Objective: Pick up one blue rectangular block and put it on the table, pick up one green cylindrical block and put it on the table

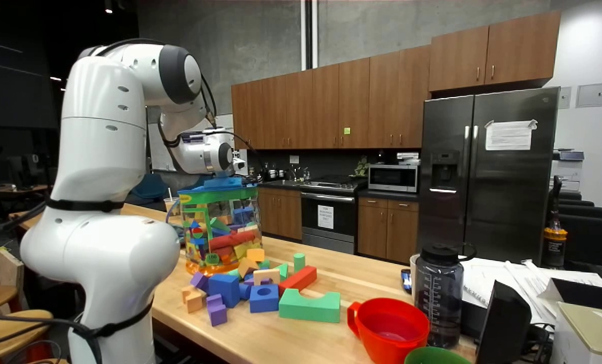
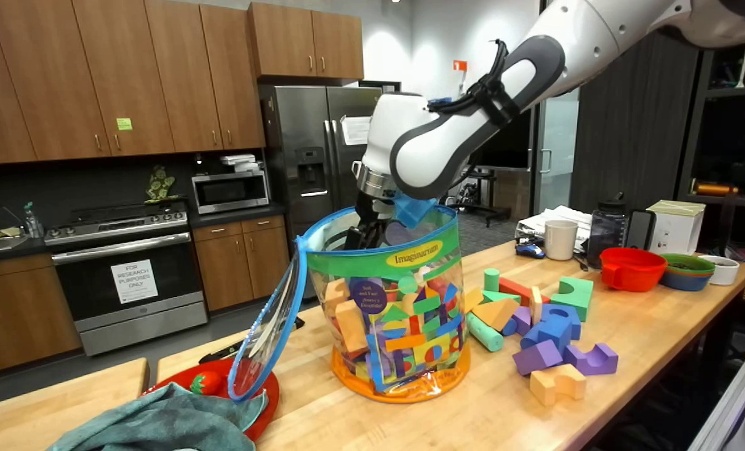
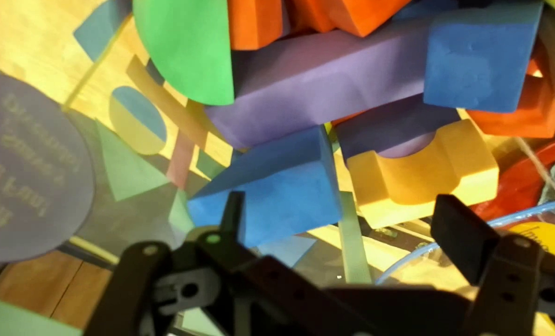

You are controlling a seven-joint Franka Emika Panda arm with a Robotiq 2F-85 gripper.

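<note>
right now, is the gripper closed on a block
No, in the wrist view the gripper is open, its jaws standing wide apart with no block clamped between them.

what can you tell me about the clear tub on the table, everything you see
The tub looks like clear, round plastic with printed shapes, an orange base, a green band with a yellow "Imaginarium" label, and blue rim edging. It stands upright on the table, holding many coloured blocks. Its clear, blue-edged lid hangs open at one side. The open gripper is inside; whether it touches the wall is unclear.
</note>
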